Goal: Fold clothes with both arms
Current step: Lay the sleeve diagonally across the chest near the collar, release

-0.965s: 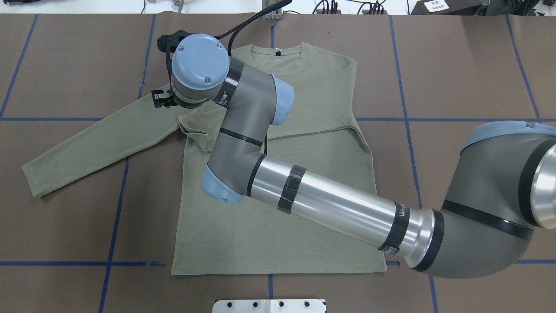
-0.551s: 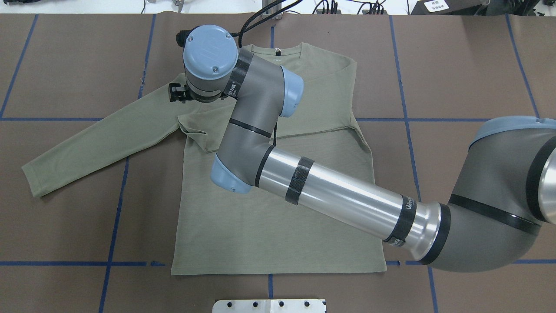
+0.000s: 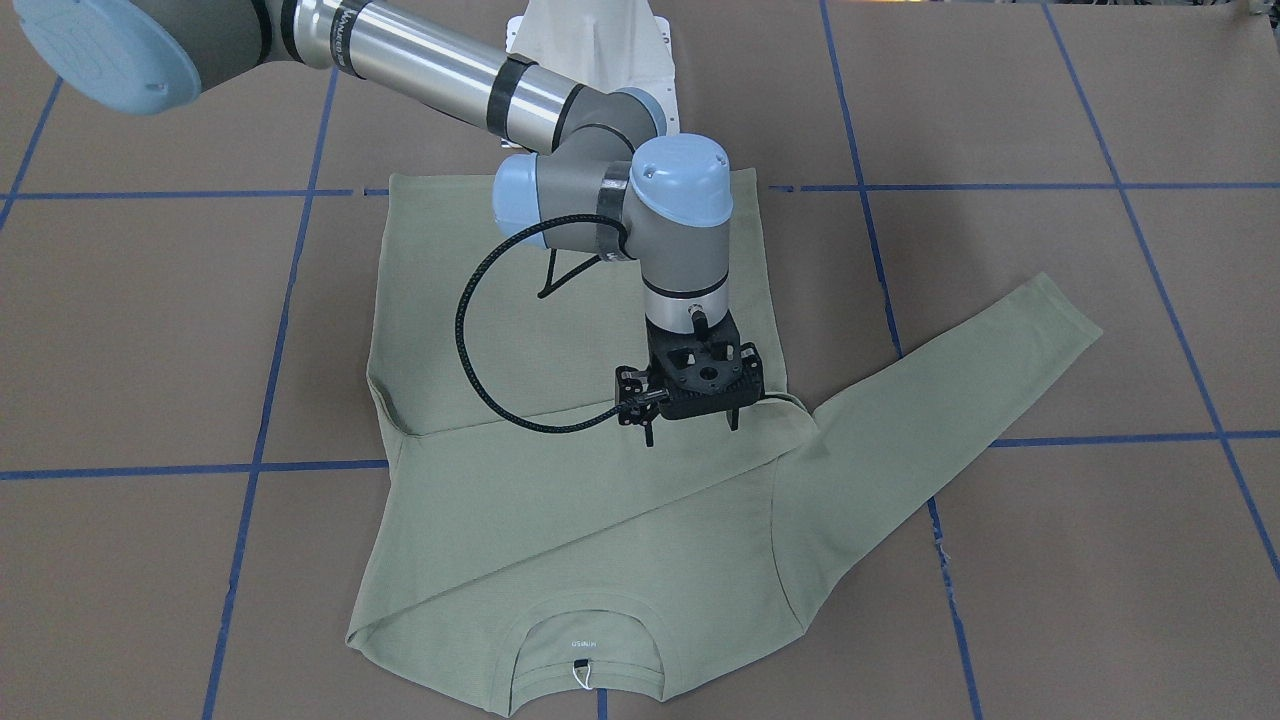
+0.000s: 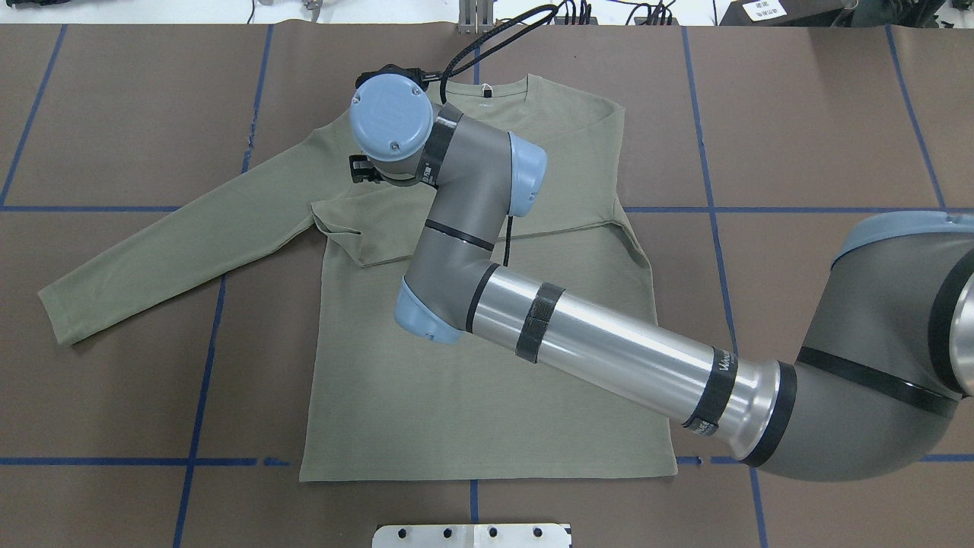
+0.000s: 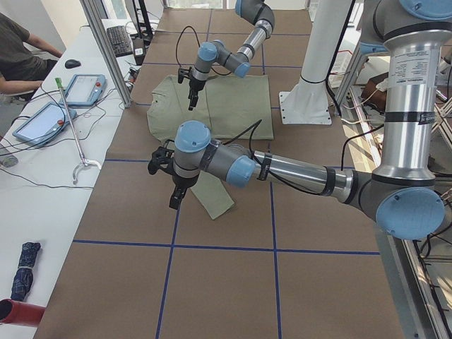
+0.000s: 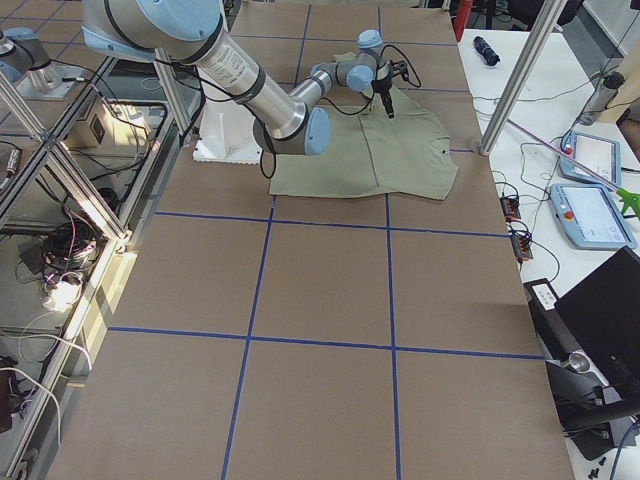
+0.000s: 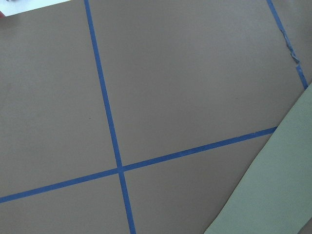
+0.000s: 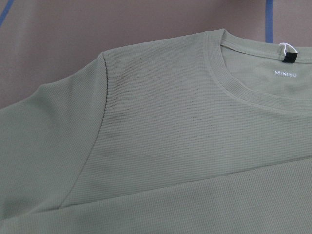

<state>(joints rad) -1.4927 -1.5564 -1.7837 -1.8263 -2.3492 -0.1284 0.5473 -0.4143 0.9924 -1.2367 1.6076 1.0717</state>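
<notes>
Exterior left alone shows left pincer (image 5: 174, 200) beside shirt (image 5: 240, 113) sleeve.

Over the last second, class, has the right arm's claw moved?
Yes. In the overhead view the right claw slid rightward over the shirt, from its shoulder toward the collar.

Robotics lab, tape-gridded table (image 4: 799, 114), teach pendants (image 6: 592, 216), cabled workbench (image 5: 42, 176)

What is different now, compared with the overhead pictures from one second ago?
The right arm's wrist moved across the shirt, from above the shoulder of the outstretched sleeve toward the collar, which is to the right in the overhead view. The right gripper visibly took hold of nothing. The shirt stayed as it was, with one sleeve stretched out and the other folded across the chest.
</notes>
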